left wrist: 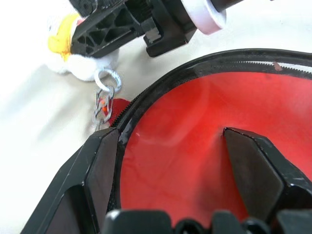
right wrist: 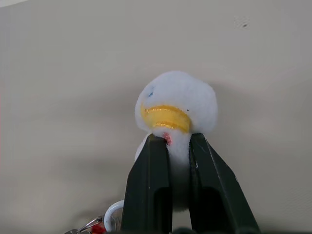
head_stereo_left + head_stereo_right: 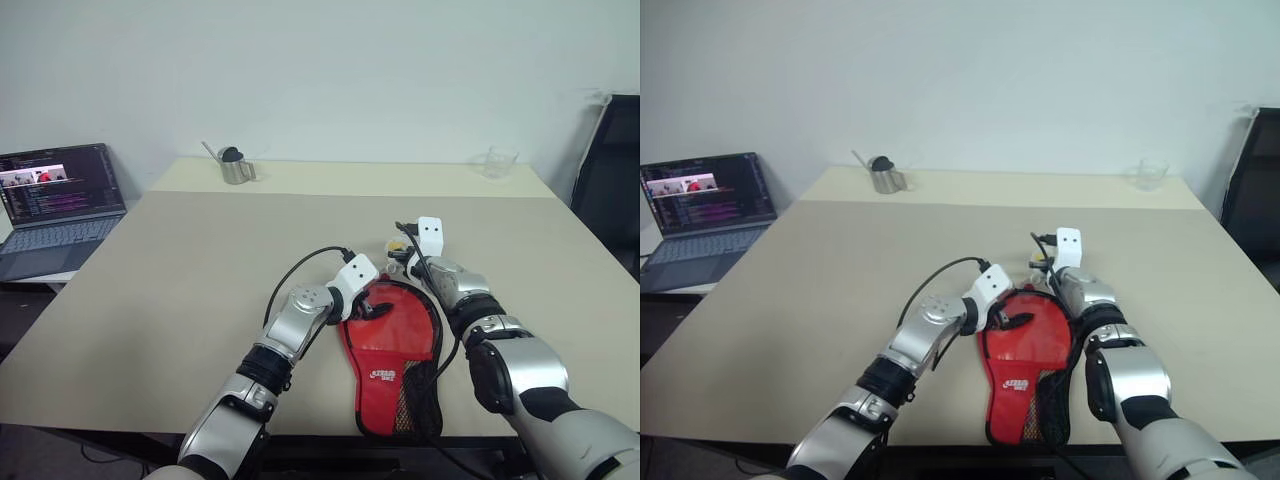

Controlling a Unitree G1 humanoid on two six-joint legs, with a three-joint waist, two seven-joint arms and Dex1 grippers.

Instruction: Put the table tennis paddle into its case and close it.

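The case (image 3: pixel 390 350) lies flat near the table's front edge, a red panel with a white logo, black mesh and a black zip rim (image 1: pixel 161 83). A smooth red surface (image 1: pixel 185 136) shows inside the rim; I cannot tell whether it is the table tennis paddle's face or the case's panel. My left gripper (image 1: pixel 168 134) stands open over the round end of the case, one finger at the rim and one over the red. My right gripper (image 2: pixel 176 139) is shut on the white fluffy charm (image 2: pixel 178 97), which hangs from the zip by a small chain (image 1: pixel 103 102) just beyond the case.
An open laptop (image 3: pixel 55 205) sits on a lower surface at the left. A metal cup (image 3: pixel 236 167) and a clear glass (image 3: pixel 499 162) stand on the far strip of the table (image 3: pixel 200 270). A black chair back (image 3: pixel 610 180) is at the right.
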